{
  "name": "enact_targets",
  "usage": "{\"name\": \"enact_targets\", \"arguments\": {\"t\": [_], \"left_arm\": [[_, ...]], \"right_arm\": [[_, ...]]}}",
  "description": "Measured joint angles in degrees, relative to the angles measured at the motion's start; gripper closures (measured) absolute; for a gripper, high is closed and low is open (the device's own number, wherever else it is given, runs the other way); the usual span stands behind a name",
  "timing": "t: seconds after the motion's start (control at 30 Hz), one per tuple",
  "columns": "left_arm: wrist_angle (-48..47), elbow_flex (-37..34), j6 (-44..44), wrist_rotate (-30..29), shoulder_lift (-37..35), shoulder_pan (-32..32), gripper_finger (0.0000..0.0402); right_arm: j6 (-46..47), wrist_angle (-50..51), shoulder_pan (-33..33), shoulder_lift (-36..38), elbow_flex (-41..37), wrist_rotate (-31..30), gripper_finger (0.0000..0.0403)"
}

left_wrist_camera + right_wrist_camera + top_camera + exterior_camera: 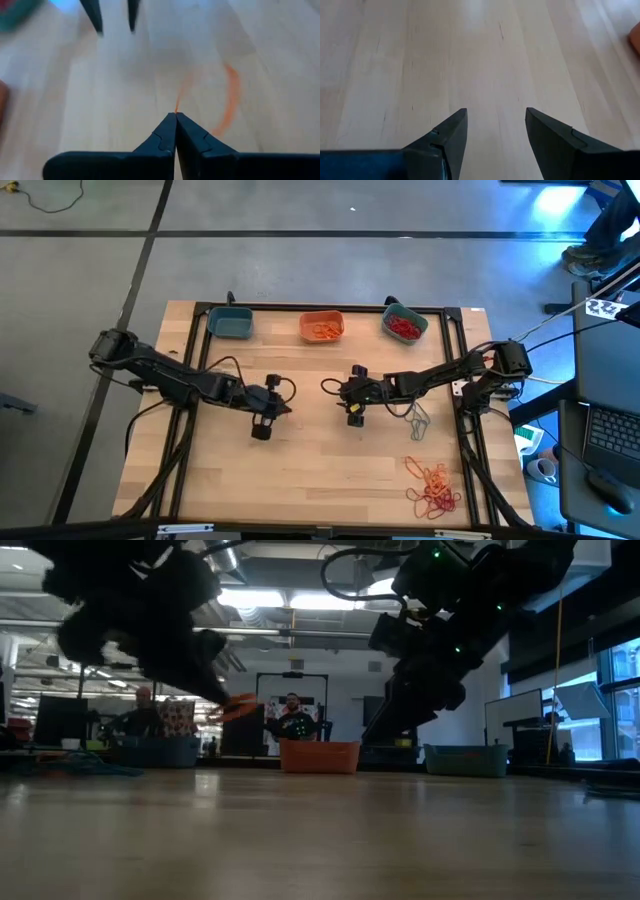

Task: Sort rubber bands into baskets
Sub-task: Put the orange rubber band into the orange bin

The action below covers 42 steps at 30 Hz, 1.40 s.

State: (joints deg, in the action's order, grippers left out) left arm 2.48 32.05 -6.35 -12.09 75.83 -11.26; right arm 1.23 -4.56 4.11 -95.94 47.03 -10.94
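On the pale wooden counter (300,470), three small plastic baskets stand in a row along the far edge: a teal-blue basket (231,324) toward the far left corner, an orange basket (322,327) in the middle with orange rubber bands in it, and a second teal basket (404,324) toward the far right corner with red rubber bands in it. A loose heap of red and orange rubber bands (434,488) lies near the near right corner, and a few grey-teal rubber bands (417,420) lie just beyond it.

The left pincer (176,116) is over the middle of the counter, left of centre, its fingers pressed together on a thin orange rubber band (229,102), which hangs off the tips in a blurred loop above the wood. The right pincer (496,120) hovers near the counter's centre with its fingers apart and nothing between them, only bare wood below.

No brand, label or writing can be read in any view.
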Motion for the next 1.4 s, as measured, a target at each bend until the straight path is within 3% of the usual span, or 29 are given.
{"name": "enact_targets", "arguments": {"t": [0.4, 0.53, 0.77, 0.97, 1.2, 1.4], "left_arm": [[20.7, -2.7, -1.6, -0.1, 14.3, 6.1, 0.0397], [26.0, -2.6, 0.2, -0.2, 19.1, 7.6, 0.04], [26.7, -2.4, 3.7, -0.2, 21.9, 8.6, 0.0399], [23.9, -2.5, 8.0, -0.4, 21.9, 9.0, 0.0395], [21.8, -2.4, 9.4, -0.4, 21.8, 9.1, 0.0391], [22.2, -2.5, 9.0, -0.5, 21.8, 8.6, 0.0391]], "right_arm": [[0.8, -12.9, 0.0, -4.8, 0.0, 2.4, 0.0202], [1.4, -18.5, 0.0, -7.9, 0.1, 3.0, 0.018], [-1.2, -21.8, 0.0, -12.8, 1.9, 8.3, 0.0106], [-3.4, -25.6, 0.0, -18.5, 4.8, 9.1, 0.0089], [-5.8, -26.3, 0.0, -22.3, 6.8, 7.5, 0.0096], [-6.0, -27.4, -0.2, -22.8, 6.8, 6.0, 0.0189]]}}
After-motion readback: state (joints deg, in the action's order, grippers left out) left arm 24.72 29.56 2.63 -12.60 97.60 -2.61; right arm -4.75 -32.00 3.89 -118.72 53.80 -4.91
